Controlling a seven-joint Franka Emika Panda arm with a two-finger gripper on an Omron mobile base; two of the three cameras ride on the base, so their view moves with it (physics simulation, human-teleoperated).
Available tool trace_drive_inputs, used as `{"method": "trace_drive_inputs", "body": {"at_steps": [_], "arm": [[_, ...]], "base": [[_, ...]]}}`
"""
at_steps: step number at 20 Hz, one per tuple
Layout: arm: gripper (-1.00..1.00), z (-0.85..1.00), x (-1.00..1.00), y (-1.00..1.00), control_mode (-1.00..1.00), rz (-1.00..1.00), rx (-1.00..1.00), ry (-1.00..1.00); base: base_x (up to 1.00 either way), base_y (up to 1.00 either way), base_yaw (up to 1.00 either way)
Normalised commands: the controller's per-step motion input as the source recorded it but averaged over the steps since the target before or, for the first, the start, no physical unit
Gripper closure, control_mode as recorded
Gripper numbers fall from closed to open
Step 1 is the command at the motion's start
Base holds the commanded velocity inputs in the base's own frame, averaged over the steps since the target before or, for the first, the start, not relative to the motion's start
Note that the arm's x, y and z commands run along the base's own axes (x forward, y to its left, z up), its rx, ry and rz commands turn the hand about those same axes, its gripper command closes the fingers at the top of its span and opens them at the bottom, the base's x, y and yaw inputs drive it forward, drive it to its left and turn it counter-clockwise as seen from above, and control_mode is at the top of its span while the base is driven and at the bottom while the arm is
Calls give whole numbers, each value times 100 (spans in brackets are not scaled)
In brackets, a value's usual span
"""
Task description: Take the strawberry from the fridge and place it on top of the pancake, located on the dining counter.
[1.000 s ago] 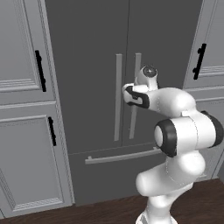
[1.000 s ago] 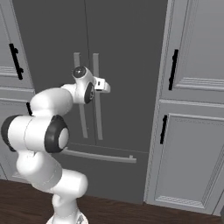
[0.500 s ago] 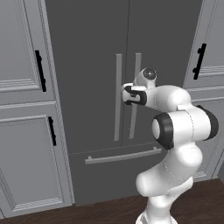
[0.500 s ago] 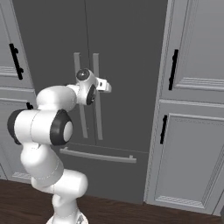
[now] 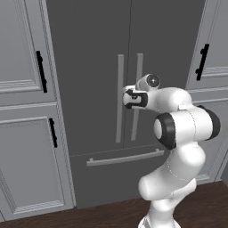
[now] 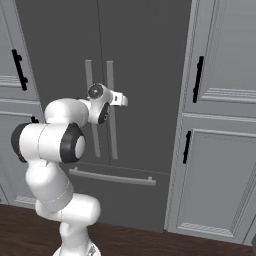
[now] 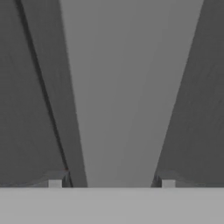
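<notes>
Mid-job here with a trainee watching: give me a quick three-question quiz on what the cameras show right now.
1. True or false: the fridge doors are shut.
2. Which handle does the tool straddle in the hand view? A) a black cabinet handle B) a light grey fridge door handle C) the drawer bar
3. Fill in: the tool's fingertips stand ____ of the handle, one on each side.

Key: 1 true; 2 B; 3 apart (open, not yet closed on it).

Fridge (image 6: 145, 75) doors closed; gripper (image 6: 122, 99) positioned at the right door's vertical handle (image 6: 111, 110), flanked by light grey cabinets (image 6: 220, 150) with black handles.
</notes>
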Motion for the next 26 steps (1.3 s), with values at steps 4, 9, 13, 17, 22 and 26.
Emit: {"method": "trace_drive_inputs", "body": {"at_steps": [4,9,13,17,22,26], "arm": [[100,-8,-10,-1,-100,-2,0,2],[100,0,-100,-45,-100,-2,4,-13],[100,0,-100,-82,-100,0,14,-9],[100,0,-100,-100,-100,5,17,-4],[100,0,-99,-81,-100,17,11,-1],[-100,0,-49,-18,-100,4,0,0]], "base": [[0,0,0],[0,0,0],[0,0,0],[0,0,0],[0,0,0],[0,0,0]]}}
